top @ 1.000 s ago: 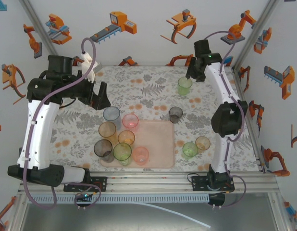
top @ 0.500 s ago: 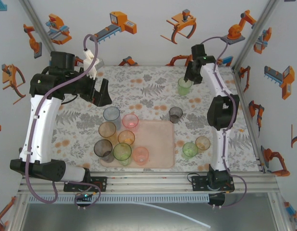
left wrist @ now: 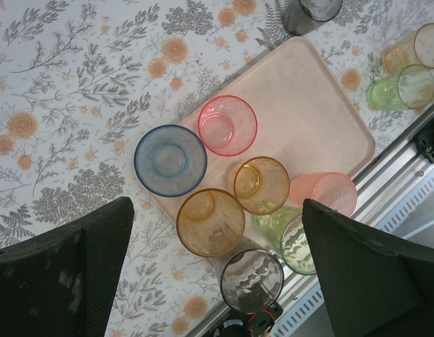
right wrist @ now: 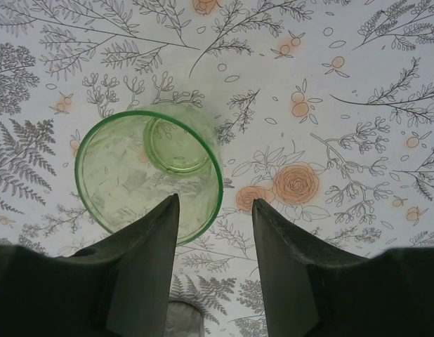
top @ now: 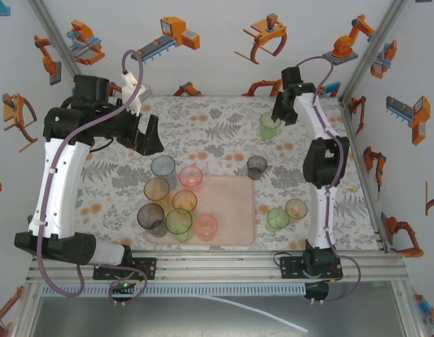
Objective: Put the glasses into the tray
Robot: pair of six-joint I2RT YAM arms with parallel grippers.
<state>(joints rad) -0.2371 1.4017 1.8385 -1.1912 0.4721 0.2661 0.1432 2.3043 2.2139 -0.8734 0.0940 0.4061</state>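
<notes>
A green glass (top: 270,125) (right wrist: 148,172) stands alone on the far right of the table. My right gripper (top: 278,112) (right wrist: 215,203) hovers over it, open. One finger is above the glass's mouth and the other outside its rim. Nothing is gripped. The pale pink tray (top: 231,203) (left wrist: 301,119) lies at the front centre. Several glasses crowd its left part, among them blue (left wrist: 170,160), pink (left wrist: 227,125), orange (left wrist: 210,221) and grey (left wrist: 251,280). My left gripper (top: 143,137) (left wrist: 217,203) hangs wide open high above them, empty.
A grey glass (top: 257,166) stands just beyond the tray's far right corner. A green glass (top: 277,218) and an orange glass (top: 296,208) stand to the tray's right. The table's metal front rail (top: 224,263) runs close in front of the tray.
The right arm's elbow has swung in and its gripper has settled over the green glass, jaws narrowing slightly. The left gripper barely moved, then held still.
</notes>
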